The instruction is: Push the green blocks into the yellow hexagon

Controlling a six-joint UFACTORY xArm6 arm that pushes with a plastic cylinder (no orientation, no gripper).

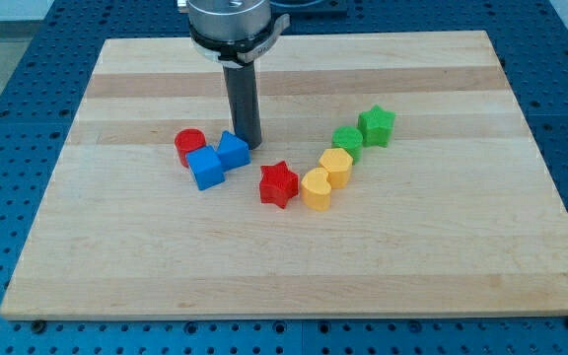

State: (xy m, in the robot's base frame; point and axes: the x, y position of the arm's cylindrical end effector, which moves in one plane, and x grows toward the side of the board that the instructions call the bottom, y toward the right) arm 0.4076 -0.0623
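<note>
Green star block [377, 125], glossy plastic.

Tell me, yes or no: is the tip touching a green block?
No: my tip sits beside the blue block, well left of both green ones.

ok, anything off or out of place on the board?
Nothing stands out. All blocks sit flat on the wooden board. My tip is beside the blue blocks, away from the green blocks and yellow hexagon.
</note>
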